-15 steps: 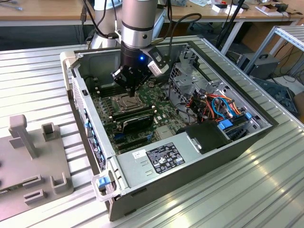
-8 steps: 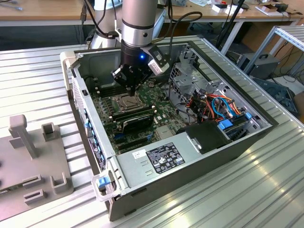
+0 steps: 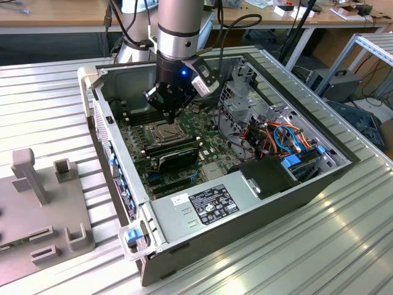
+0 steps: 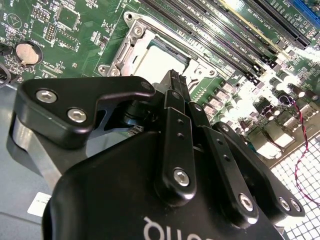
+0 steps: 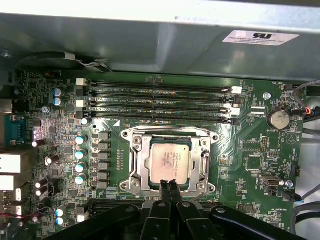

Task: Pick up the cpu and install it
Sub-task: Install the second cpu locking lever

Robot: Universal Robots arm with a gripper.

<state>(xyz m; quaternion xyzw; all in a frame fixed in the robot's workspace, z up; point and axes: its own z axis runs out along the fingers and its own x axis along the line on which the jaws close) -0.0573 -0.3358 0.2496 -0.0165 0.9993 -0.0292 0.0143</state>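
The cpu (image 5: 169, 159), a flat silver-grey square, lies flat inside the metal socket frame (image 5: 134, 165) on the green motherboard (image 5: 250, 160). In the second wrist view the cpu (image 4: 159, 59) shows just past the fingertips. My gripper (image 5: 169, 186) hangs right over the socket, its two black fingers pressed together with nothing visible between them. In the exterior view the gripper (image 3: 168, 114) stands upright inside the open computer case, just above the socket frame (image 3: 164, 131).
Several long memory slots (image 5: 160, 100) run beside the socket. A black card (image 3: 175, 157), a drive cage (image 3: 242, 104) with coloured cables and a power supply (image 3: 209, 206) crowd the case. The case walls (image 3: 98, 117) enclose the work area. A grey fixture (image 3: 37, 203) sits at the exterior view's left.
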